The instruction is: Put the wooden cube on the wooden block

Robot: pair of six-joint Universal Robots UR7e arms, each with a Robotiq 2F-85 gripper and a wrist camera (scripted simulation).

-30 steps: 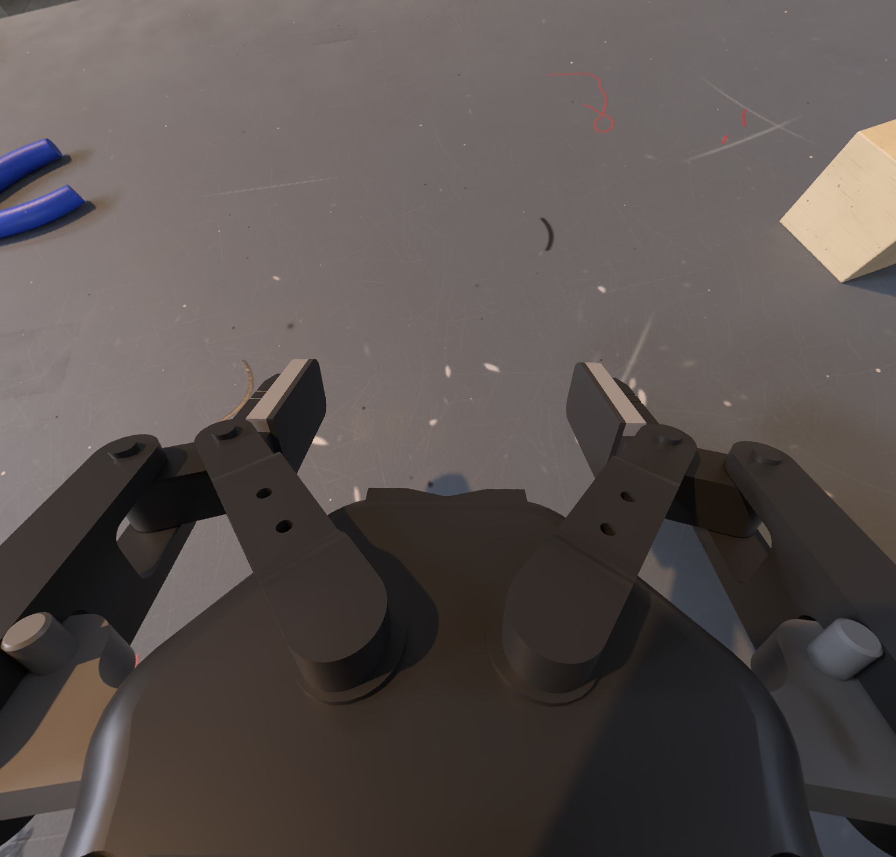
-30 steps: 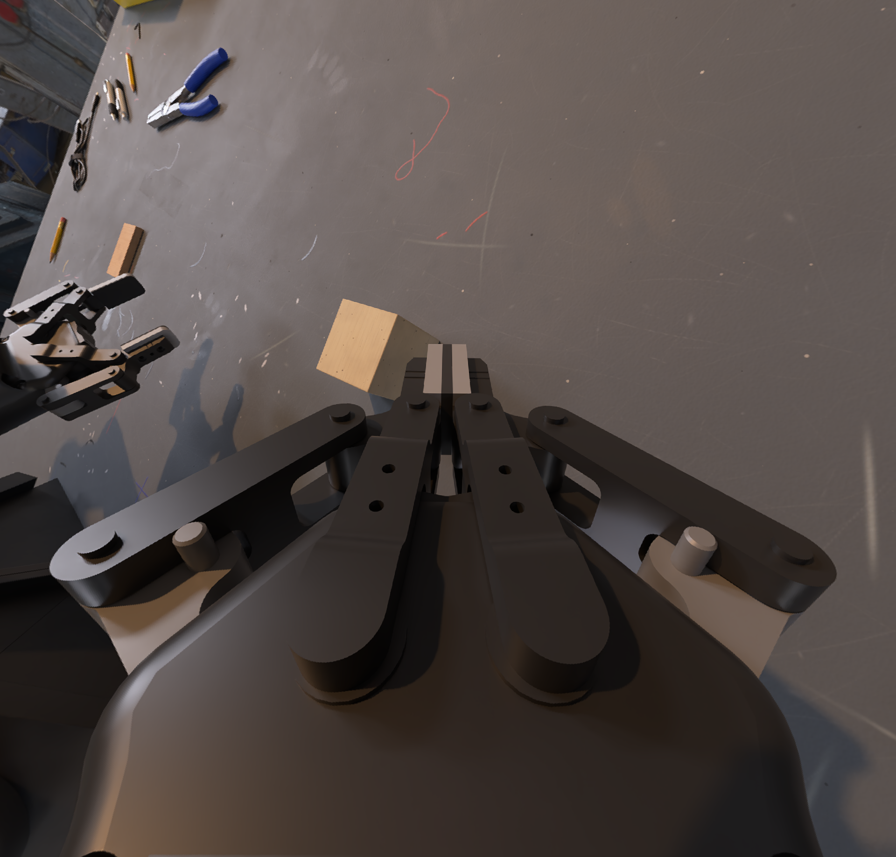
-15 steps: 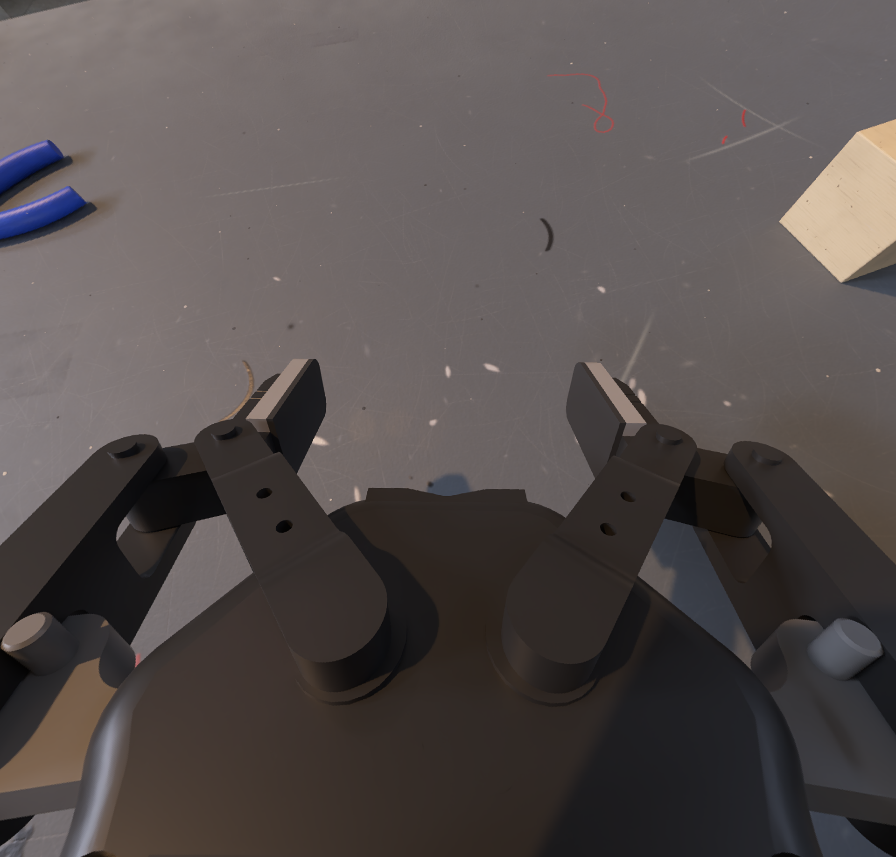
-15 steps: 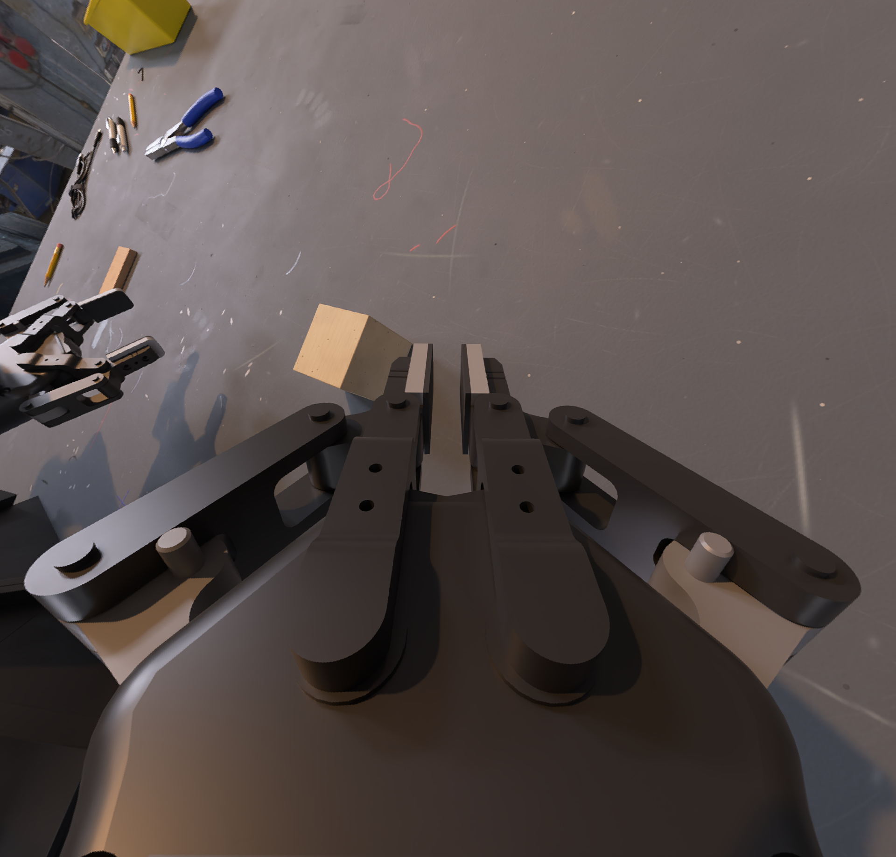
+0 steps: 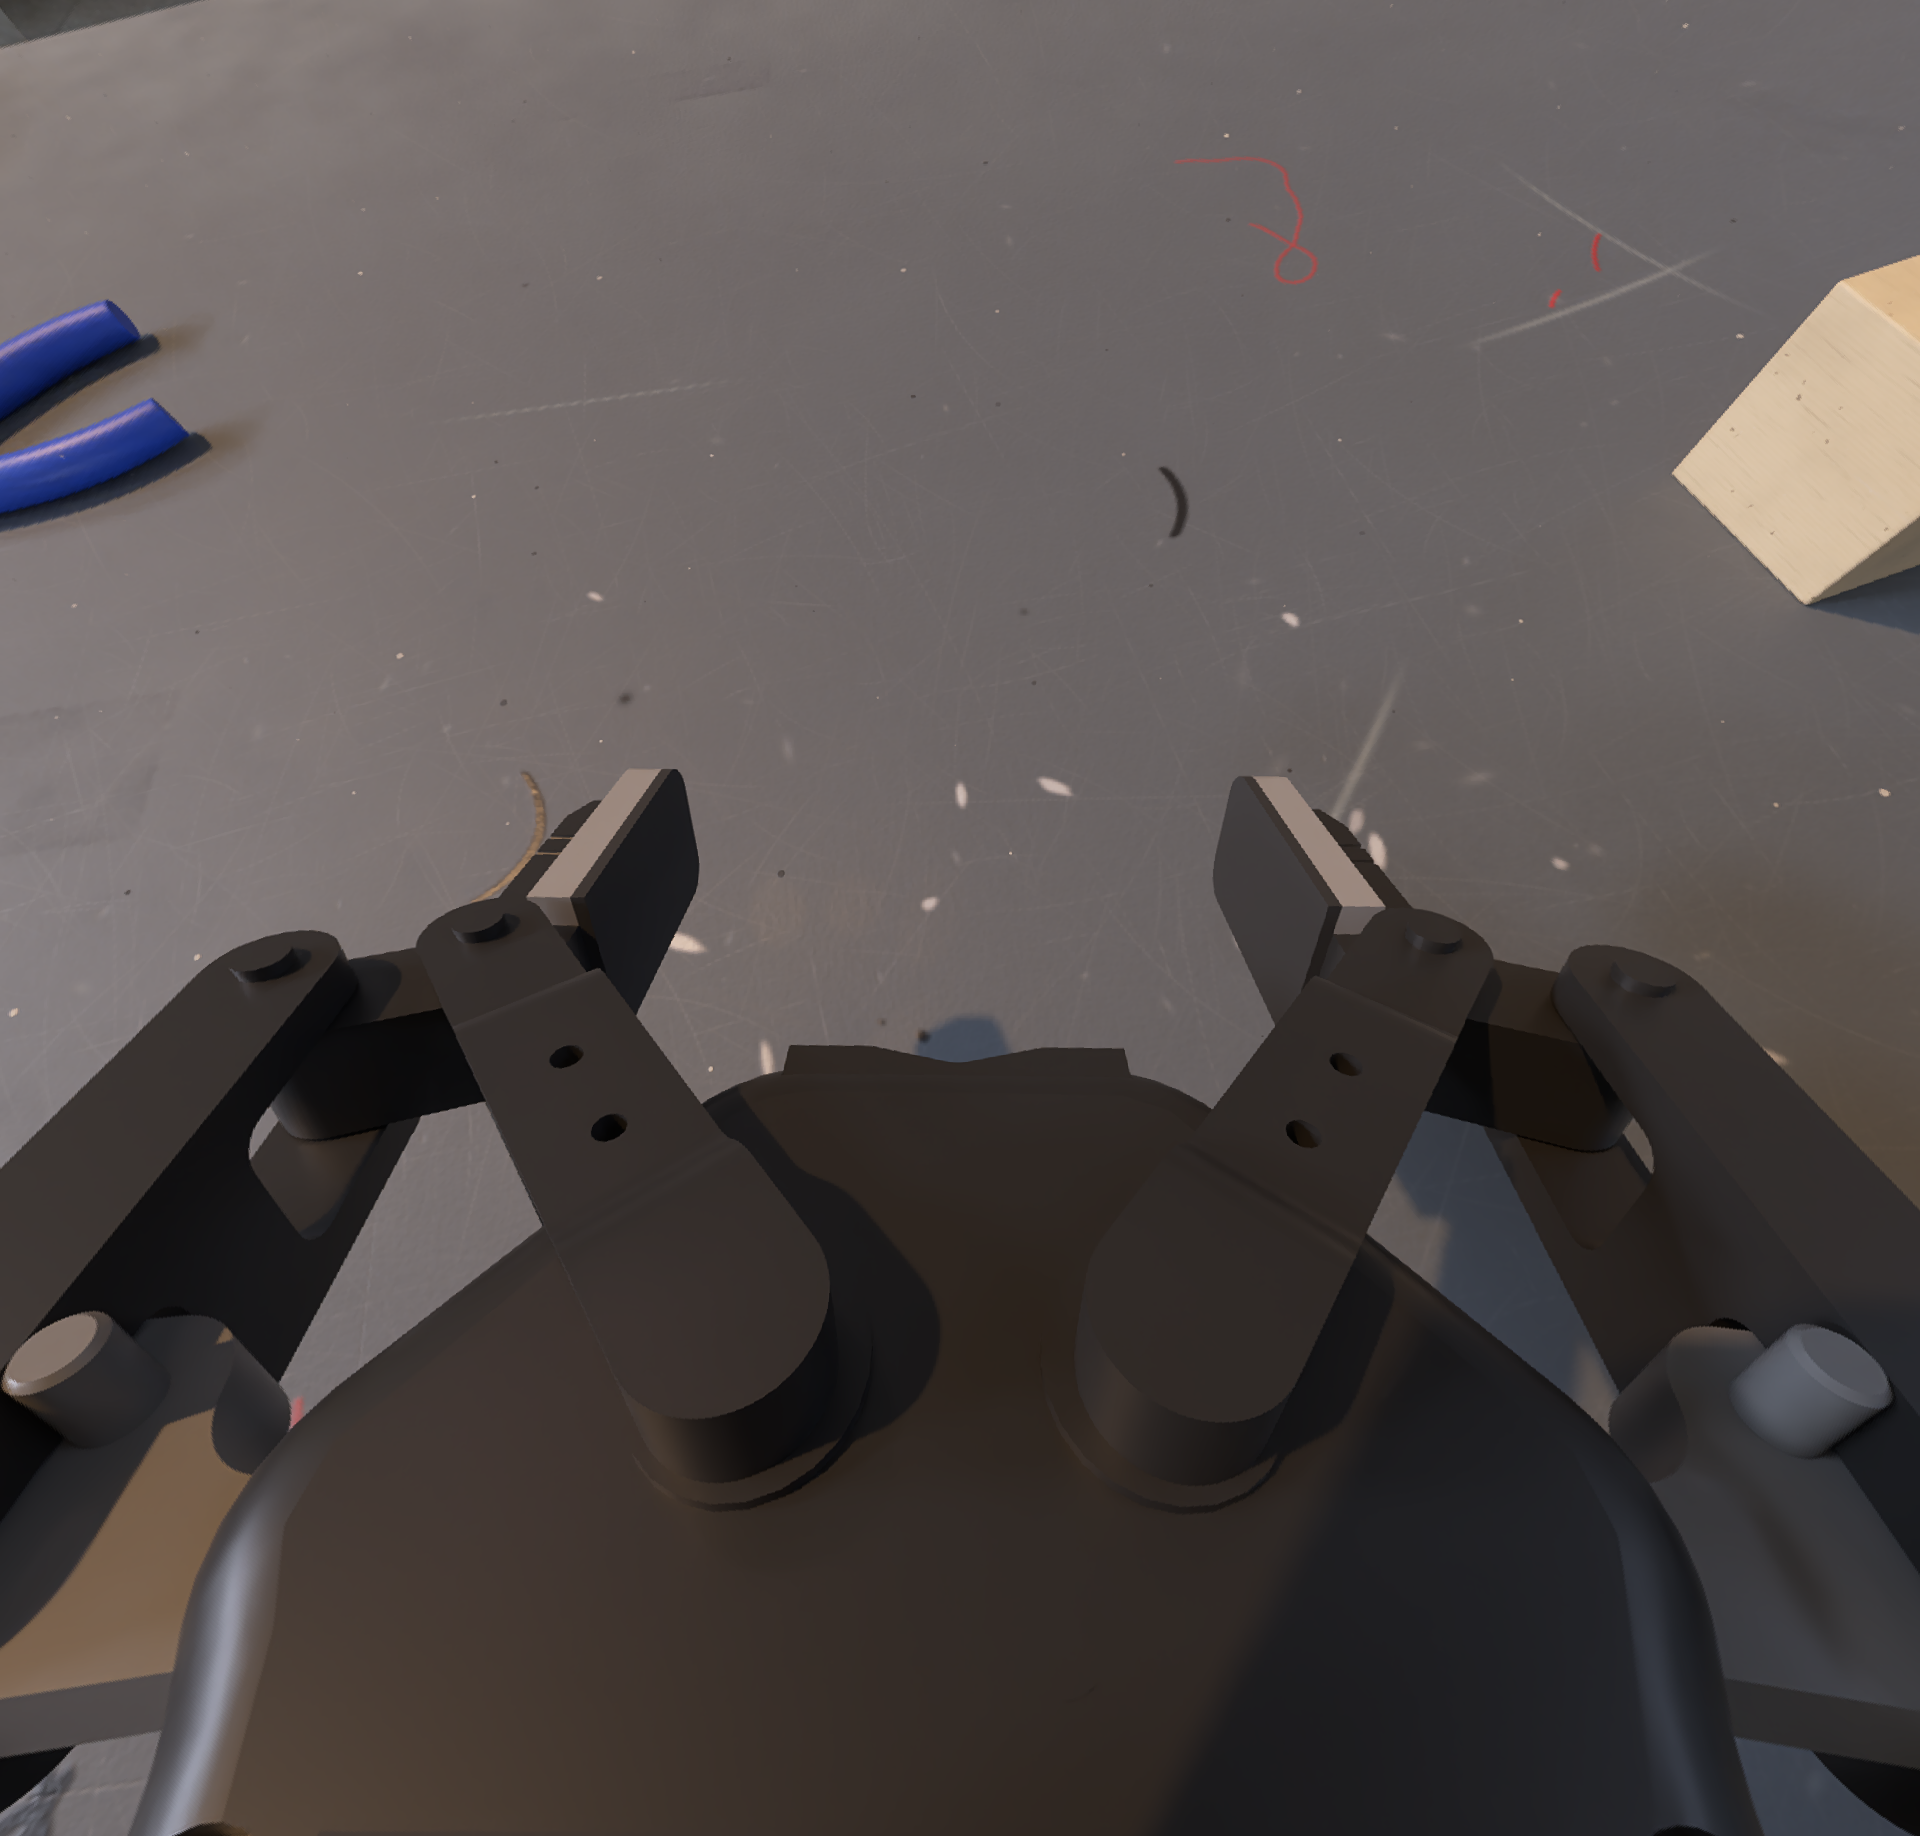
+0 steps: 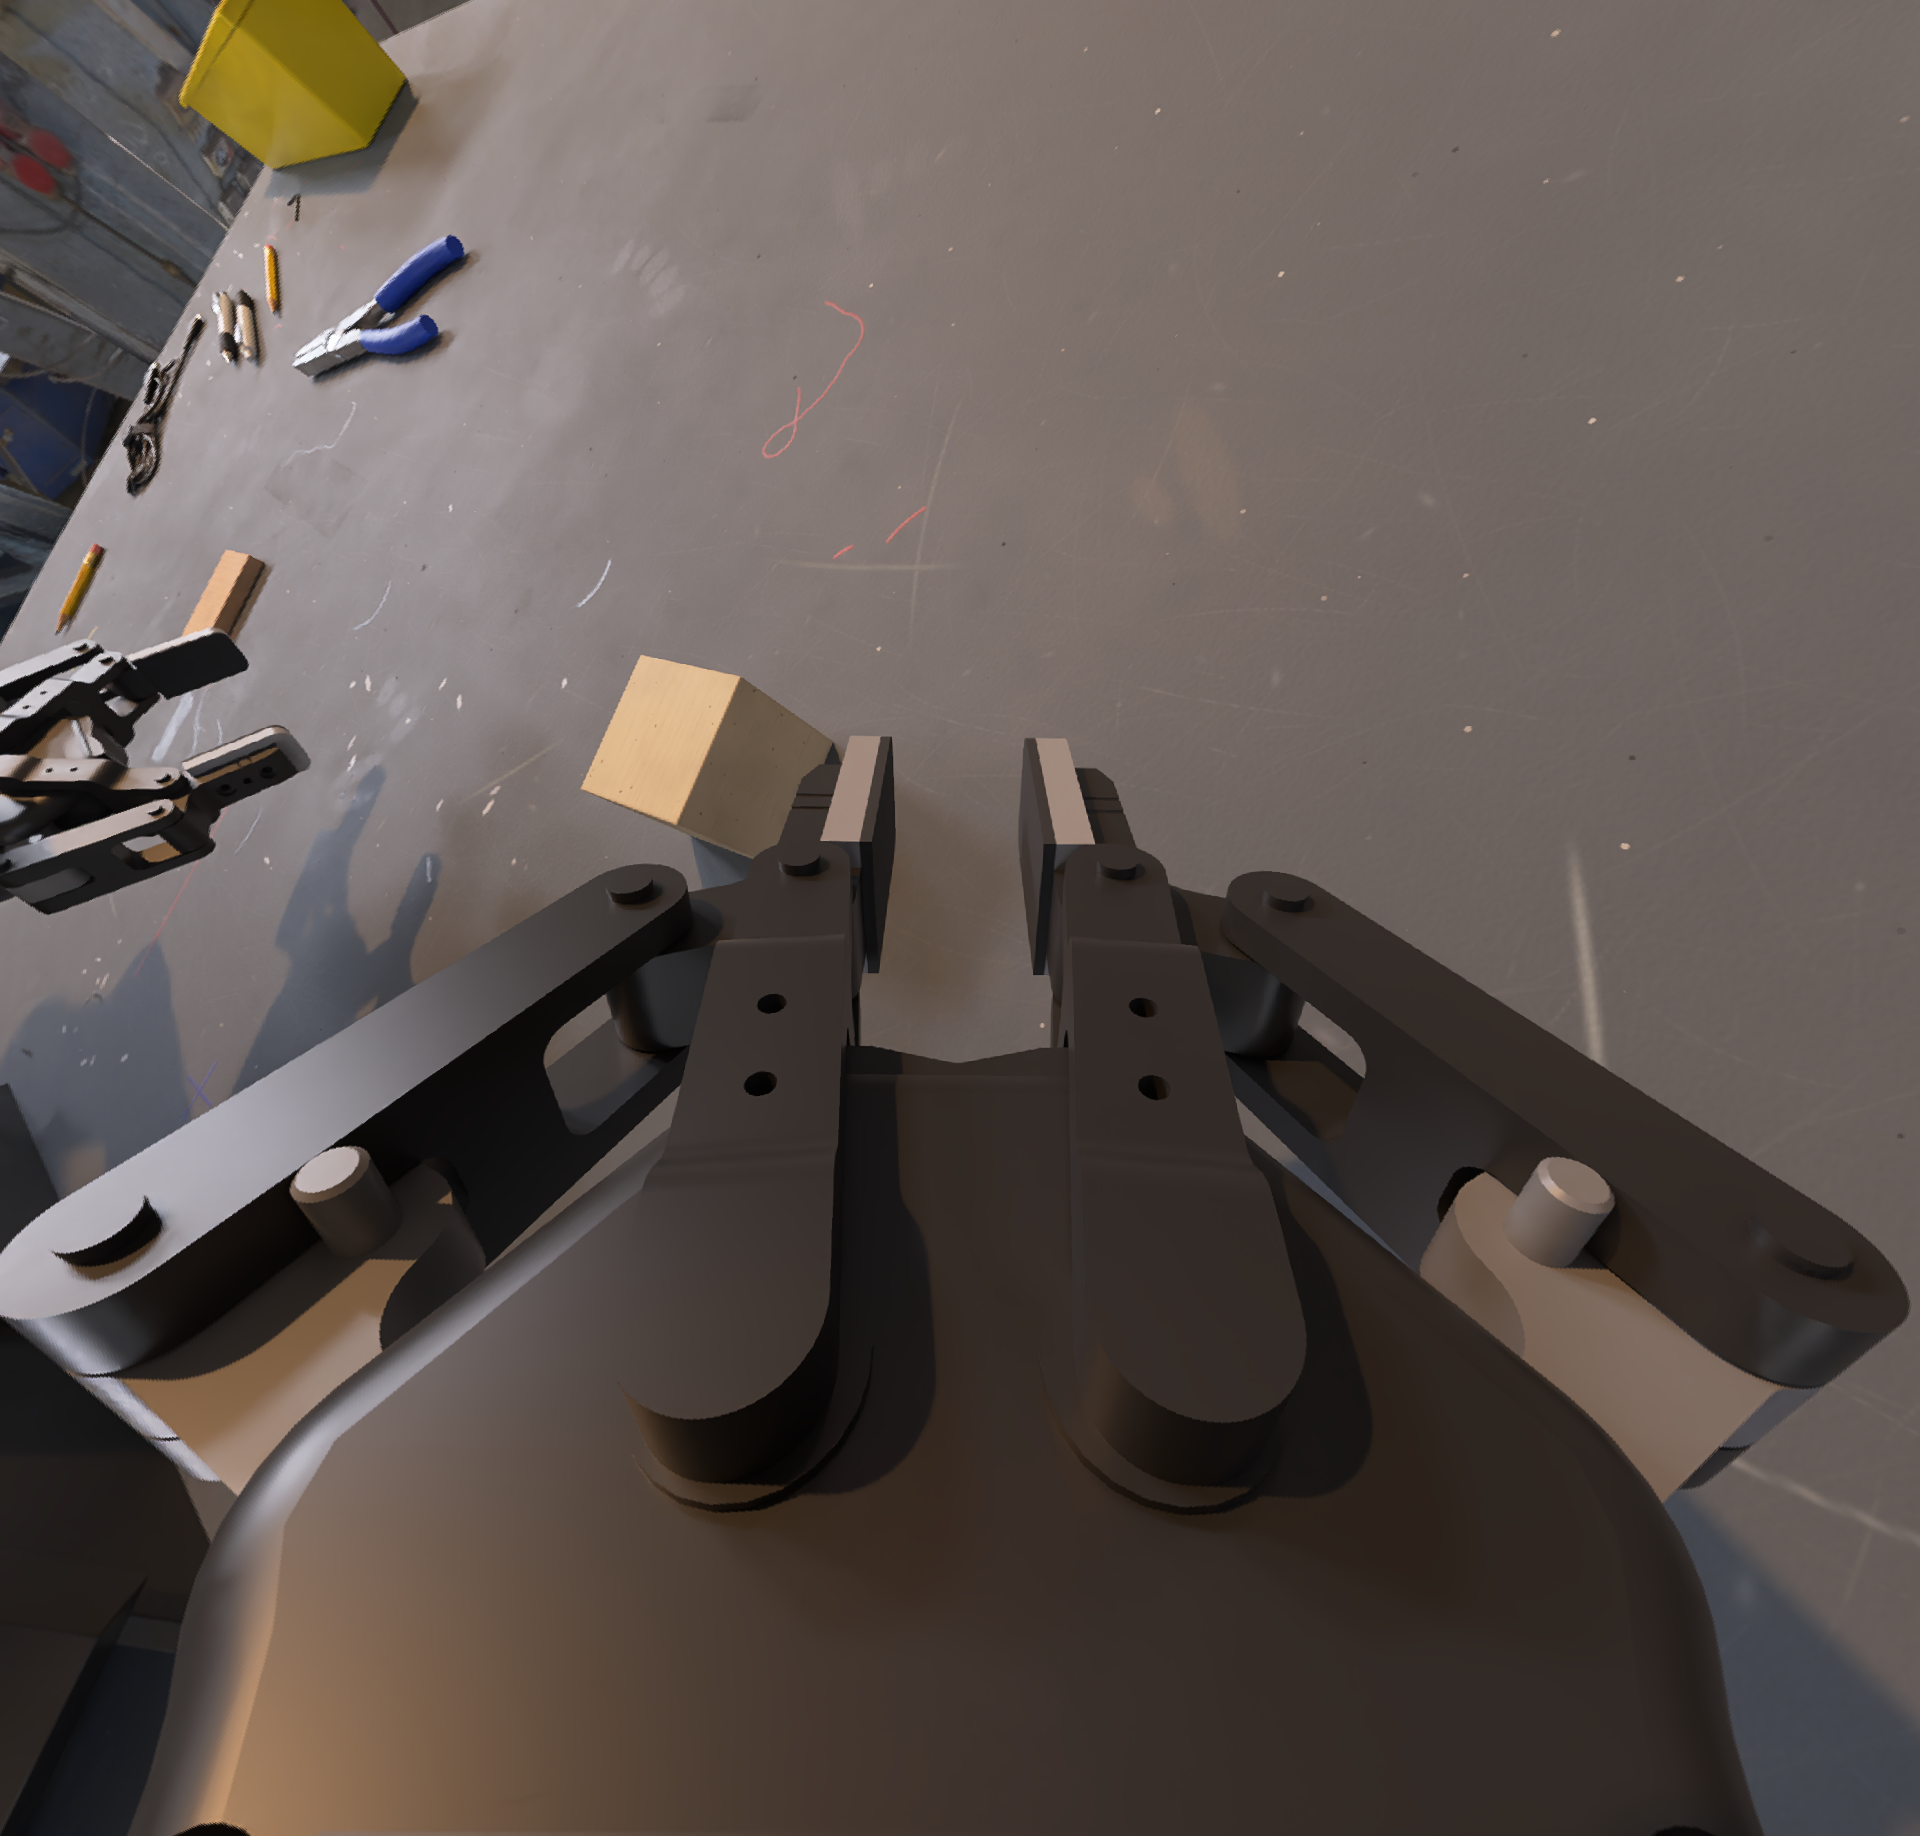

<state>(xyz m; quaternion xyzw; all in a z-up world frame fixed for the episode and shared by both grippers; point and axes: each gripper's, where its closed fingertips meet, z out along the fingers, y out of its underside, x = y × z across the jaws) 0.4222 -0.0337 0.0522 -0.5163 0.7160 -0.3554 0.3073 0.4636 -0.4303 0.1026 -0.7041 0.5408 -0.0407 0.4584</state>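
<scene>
The pale wooden cube (image 6: 701, 752) lies on the grey table just left of my right gripper (image 6: 956, 789), which is partly open and empty. The cube also shows at the right edge of the left wrist view (image 5: 1818, 446). The flat wooden block (image 6: 227, 591) lies far left on the table, beyond the left gripper as seen in the right wrist view (image 6: 234, 706). My left gripper (image 5: 956, 830) is open and empty above bare table, well left of the cube.
Blue-handled pliers (image 6: 379, 316) lie at the far left, their handles also in the left wrist view (image 5: 73, 415). A yellow bin (image 6: 286, 87) stands at the far corner. Pencils (image 6: 78, 586), pens and a dark tool lie along the left table edge.
My right gripper has opened from shut to partly open and has pulled back and up, so more of the table shows. The left gripper has not moved.
</scene>
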